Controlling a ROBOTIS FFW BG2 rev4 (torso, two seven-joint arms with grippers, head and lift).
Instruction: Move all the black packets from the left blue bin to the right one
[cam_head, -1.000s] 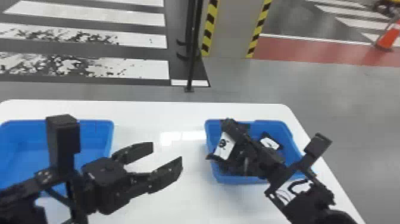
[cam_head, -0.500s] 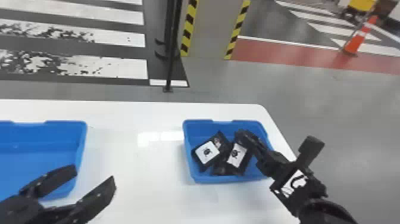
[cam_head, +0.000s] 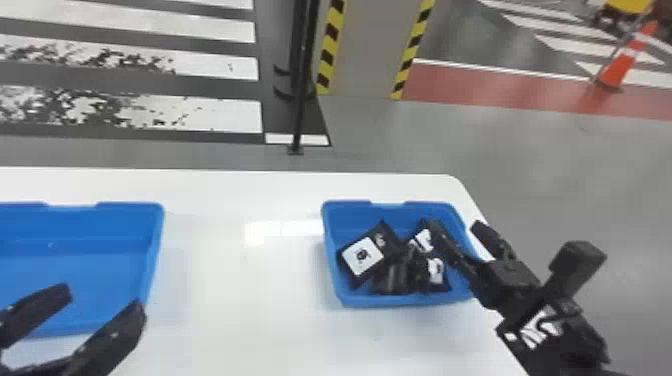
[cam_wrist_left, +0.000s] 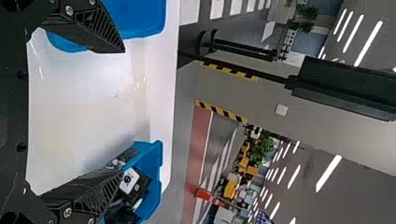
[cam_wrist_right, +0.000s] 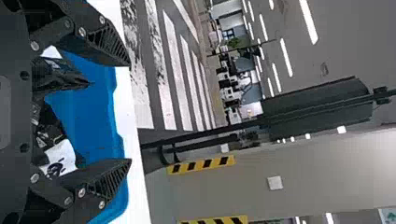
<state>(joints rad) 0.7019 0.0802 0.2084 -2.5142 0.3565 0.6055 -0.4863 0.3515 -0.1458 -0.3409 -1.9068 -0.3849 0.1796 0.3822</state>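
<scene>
Clearly, the black packets (cam_head: 395, 270) lie in a loose heap in the right bin (cam_head: 360, 301), right of centre in the head view, one with its white label (cam_head: 362, 256) facing up. They overlap at odd angles, probably because dropping them in is enough and no neat order is called for. Over the bin's right side hangs the right gripper (cam_head: 454, 227), fingers spread apart with nothing between them, one reaching in above the heap and the other near the rim; that stance would suit letting a packet fall inside the walls. At the lower left of the frame, the left gripper (cam_head: 102, 300) also has its fingers well parted and holds nothing, over the near side of the left bin (cam_head: 65, 270), perhaps kept there for any further pick. Both bins sit on the white table (cam_head: 240, 300), the transfer seemingly near its end.
</scene>
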